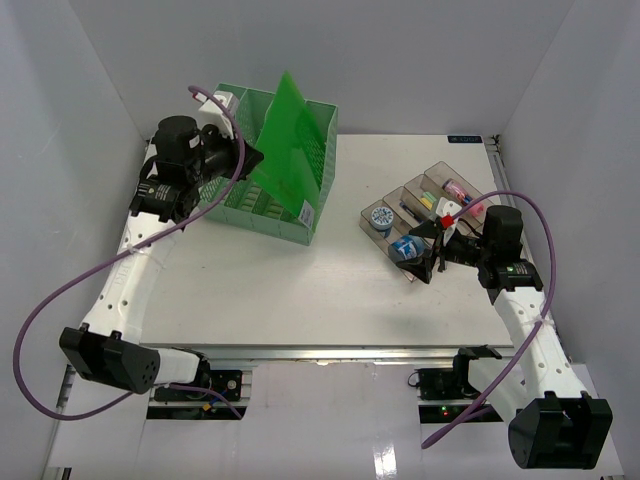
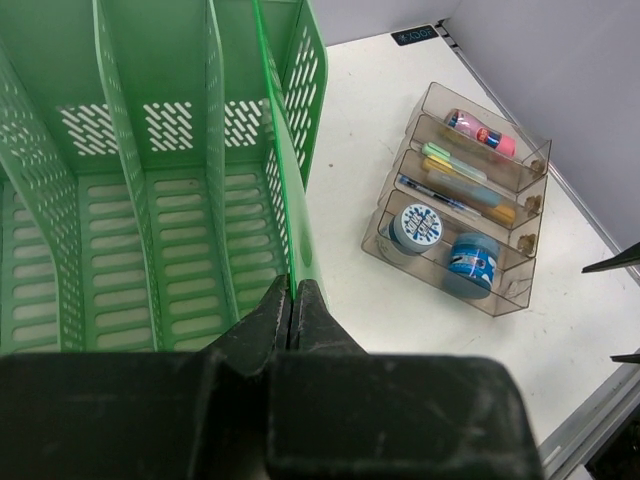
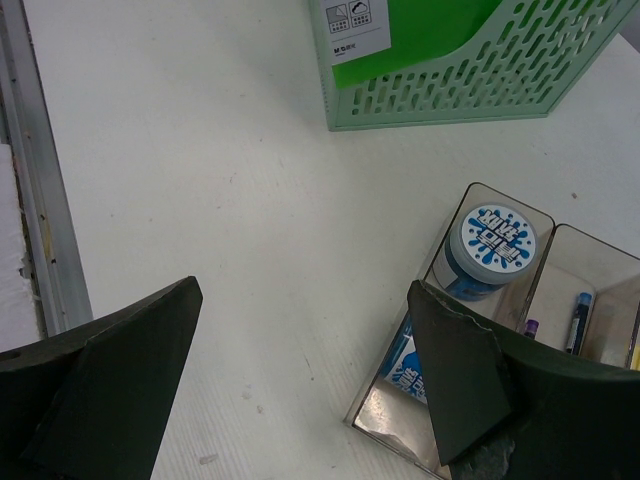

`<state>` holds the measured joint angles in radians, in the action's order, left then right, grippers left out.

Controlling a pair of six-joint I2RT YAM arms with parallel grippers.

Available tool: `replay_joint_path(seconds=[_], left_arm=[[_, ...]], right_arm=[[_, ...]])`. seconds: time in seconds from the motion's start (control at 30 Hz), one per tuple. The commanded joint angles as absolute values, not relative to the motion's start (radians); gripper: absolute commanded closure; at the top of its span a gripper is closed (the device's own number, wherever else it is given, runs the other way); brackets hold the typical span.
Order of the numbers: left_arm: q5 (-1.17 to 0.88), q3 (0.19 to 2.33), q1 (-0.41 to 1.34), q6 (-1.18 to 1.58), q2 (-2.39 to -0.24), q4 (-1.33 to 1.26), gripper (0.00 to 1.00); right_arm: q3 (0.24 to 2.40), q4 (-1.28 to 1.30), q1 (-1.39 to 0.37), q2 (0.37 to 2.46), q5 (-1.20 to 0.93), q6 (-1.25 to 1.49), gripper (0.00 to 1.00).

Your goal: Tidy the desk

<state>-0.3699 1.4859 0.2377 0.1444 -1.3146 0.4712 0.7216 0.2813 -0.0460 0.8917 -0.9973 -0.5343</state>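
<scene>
Directly beneath parted right jaws lies desk (image 3: 250, 250).

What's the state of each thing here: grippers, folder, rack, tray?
left gripper: shut on the green folder's edge
right gripper: open, empty, at the tray's near end
green folder: tilted, going into the rack
file rack: upright on the desk
clear tray: flat, compartments filled
</scene>
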Motion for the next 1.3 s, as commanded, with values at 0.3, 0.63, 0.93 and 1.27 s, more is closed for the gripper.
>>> replay_joint_path(seconds=[0.3,0.63,0.93,1.27], left_arm=[[-0.214,1.728,0.274,0.003,-1.395,0.496,1.00],[-0.236,1.617,0.313,-0.012,-1.403,0.491,1.00],[-0.211,1.601,0.363,0.024,-1.416,0.480,0.77],[-0.184,1.623,0.383,0.052,-1.367,0.438,0.11]], right_arm=[[0.718,0.258,-0.043,0.890,-1.009,-0.540,0.10],[0.718,0.259,-0.043,0.892,-1.006,-0.540,0.10],[0.718,0.259,-0.043,0.894,-0.999,-0.543,0.10],[0.715,0.259,-0.043,0.896,-0.993,-0.545,0.10]])
